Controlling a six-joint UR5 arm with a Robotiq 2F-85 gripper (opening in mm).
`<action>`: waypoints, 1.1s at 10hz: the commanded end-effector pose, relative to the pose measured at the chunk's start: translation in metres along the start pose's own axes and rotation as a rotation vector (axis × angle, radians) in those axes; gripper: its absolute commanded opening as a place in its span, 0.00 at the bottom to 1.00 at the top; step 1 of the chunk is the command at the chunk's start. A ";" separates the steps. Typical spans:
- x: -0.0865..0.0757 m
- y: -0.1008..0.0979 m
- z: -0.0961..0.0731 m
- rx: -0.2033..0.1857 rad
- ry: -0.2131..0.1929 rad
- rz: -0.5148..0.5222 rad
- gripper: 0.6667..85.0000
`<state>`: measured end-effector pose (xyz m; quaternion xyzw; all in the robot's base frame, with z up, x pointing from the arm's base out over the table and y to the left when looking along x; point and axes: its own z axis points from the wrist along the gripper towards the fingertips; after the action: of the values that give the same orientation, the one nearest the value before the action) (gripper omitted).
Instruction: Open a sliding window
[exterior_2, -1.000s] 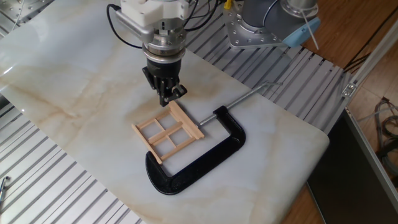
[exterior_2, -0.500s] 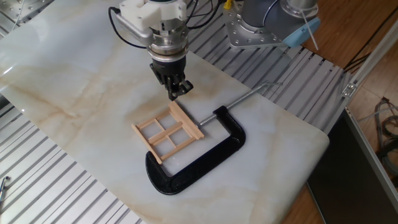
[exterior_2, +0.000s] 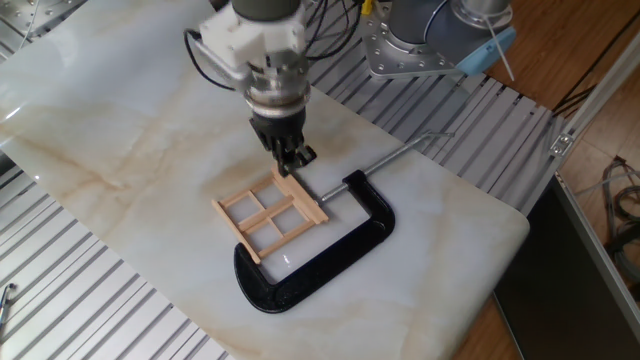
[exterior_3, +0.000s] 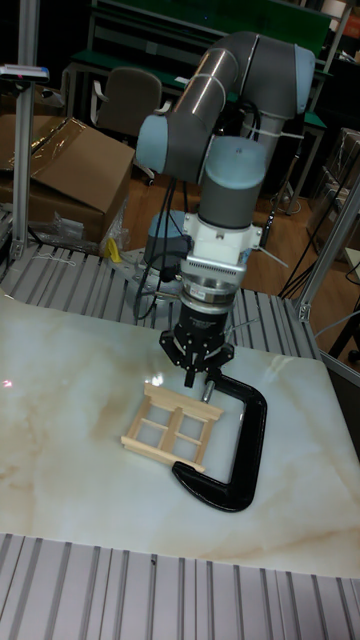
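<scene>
The sliding window (exterior_2: 268, 212) is a small pale-wood frame with four panes, lying flat on the marble slab. One long side of it rests inside the mouth of a black C-clamp (exterior_2: 330, 250). My gripper (exterior_2: 292, 162) points straight down with its fingers together and nothing between them. Its tips hang well above the window's far corner, near the clamp's screw end; they do not touch the wood. In the tall fixed view the gripper (exterior_3: 200, 382) stands over the top right of the window (exterior_3: 172, 428), beside the C-clamp (exterior_3: 240, 440).
The clamp's silver screw rod (exterior_2: 400, 152) runs off toward the back right. The white marble slab (exterior_2: 120, 150) lies on ribbed metal rails (exterior_2: 90, 300). Its right edge (exterior_2: 515, 215) drops off near the clamp. The arm's base and cables (exterior_2: 430, 40) stand behind.
The gripper has moved right and toward the window's far corner, dropping lower over it. The window and the clamp have not moved.
</scene>
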<state>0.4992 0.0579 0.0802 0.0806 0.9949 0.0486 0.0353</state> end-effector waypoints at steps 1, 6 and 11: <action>-0.009 0.010 0.029 -0.001 -0.007 0.006 0.00; -0.017 0.014 0.048 -0.003 -0.006 0.035 0.00; -0.024 0.036 0.066 -0.026 0.003 0.036 0.00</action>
<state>0.5282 0.0856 0.0266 0.0932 0.9936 0.0536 0.0346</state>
